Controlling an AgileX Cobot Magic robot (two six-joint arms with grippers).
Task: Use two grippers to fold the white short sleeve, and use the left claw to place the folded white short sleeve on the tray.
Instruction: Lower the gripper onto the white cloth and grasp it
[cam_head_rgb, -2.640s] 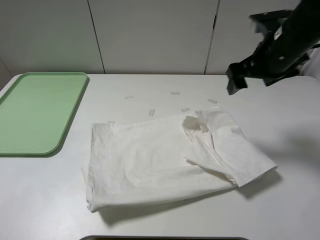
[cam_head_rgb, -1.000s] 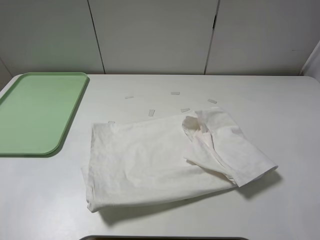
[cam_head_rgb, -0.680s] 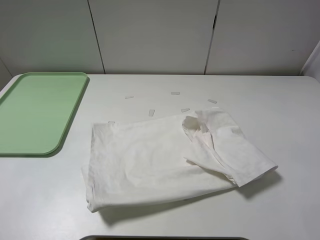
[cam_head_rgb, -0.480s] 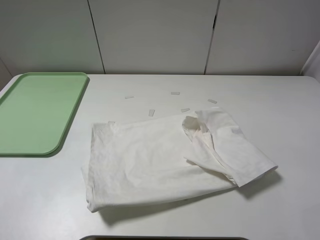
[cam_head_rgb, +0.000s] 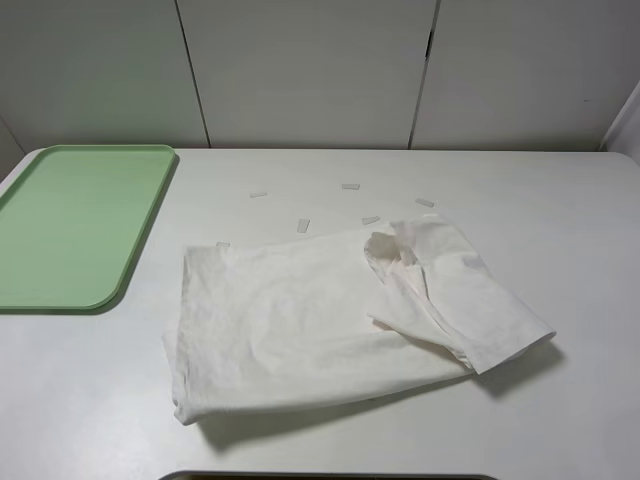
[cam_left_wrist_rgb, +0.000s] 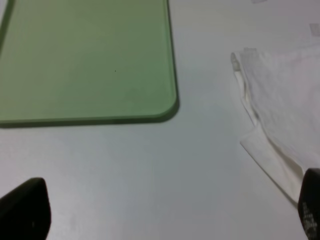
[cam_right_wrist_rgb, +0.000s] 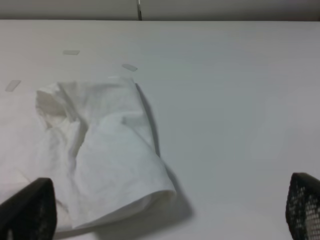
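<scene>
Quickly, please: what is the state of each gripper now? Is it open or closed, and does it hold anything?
Left gripper: open, jaws wide apart, holding nothing.
Right gripper: open, jaws wide apart, holding nothing.

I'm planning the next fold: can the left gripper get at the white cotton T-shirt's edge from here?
Probably yes. The open left gripper hangs over the white table, the white cotton T-shirt lies beside it, and nothing stands between them; the pale green plastic tray sits aside.
</scene>
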